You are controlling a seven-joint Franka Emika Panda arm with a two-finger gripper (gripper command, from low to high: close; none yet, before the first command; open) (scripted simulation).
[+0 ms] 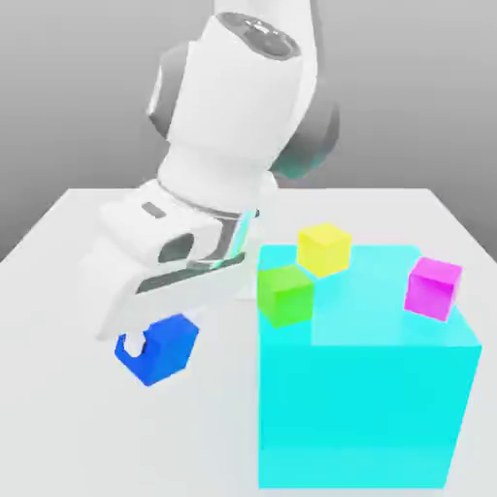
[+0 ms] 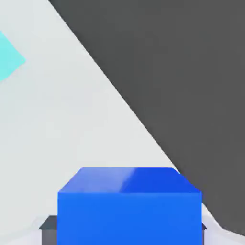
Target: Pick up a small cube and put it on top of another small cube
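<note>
Gripper [image 1: 146,342] clamped on small blue cube [image 1: 160,349], apparently clear of table [image 1: 58,252], beside big cyan block [image 1: 369,408]

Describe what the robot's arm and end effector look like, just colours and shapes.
The arm is glossy white with rounded, bulky housings and dark grey joint sections. The end effector has a boxy white body with a grey recess and pale fingers. No cables or markings are visible.

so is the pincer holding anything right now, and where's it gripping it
Yes: the pincer is shut on the small blue cube, gripping it by two opposite side faces, clear of the big cyan block.
</note>
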